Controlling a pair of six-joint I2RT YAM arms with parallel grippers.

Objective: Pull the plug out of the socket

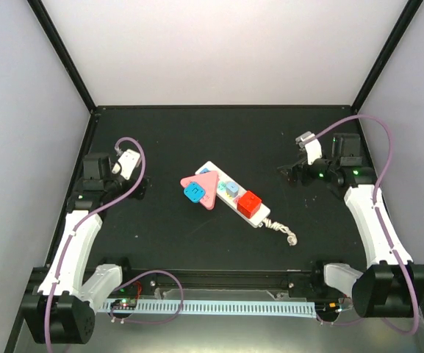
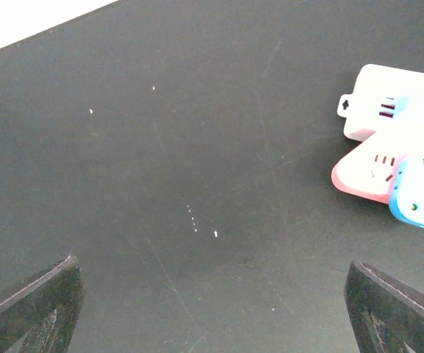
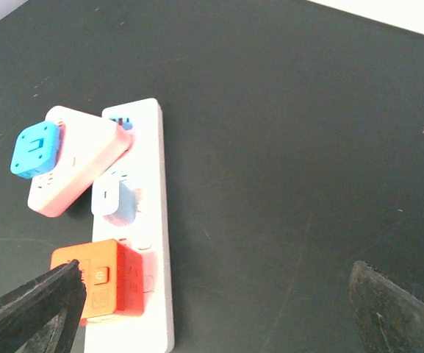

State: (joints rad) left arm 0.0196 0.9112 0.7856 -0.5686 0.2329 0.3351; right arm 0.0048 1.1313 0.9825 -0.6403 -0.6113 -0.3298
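Observation:
The white power strip socket [image 1: 230,195] lies diagonally in the middle of the black table, its short twisted cord [image 1: 284,231] trailing to the lower right. Plugged into it are a red cube plug [image 1: 249,204], a pale blue plug [image 1: 231,190] and a pink triangular adapter [image 1: 206,188] carrying a blue plug [image 1: 194,192]. The right wrist view shows the strip [image 3: 156,220], red plug [image 3: 98,287], pale blue plug [image 3: 112,200] and pink adapter [image 3: 72,158]. My left gripper [image 1: 139,190] is open and empty, far left of the strip. My right gripper [image 1: 289,173] is open and empty, right of it.
The left wrist view shows bare black tabletop [image 2: 197,184] with the strip's end [image 2: 395,110] and the pink adapter [image 2: 362,173] at the right edge. White walls and black frame posts enclose the table. A slotted cable tray [image 1: 219,307] runs along the near edge.

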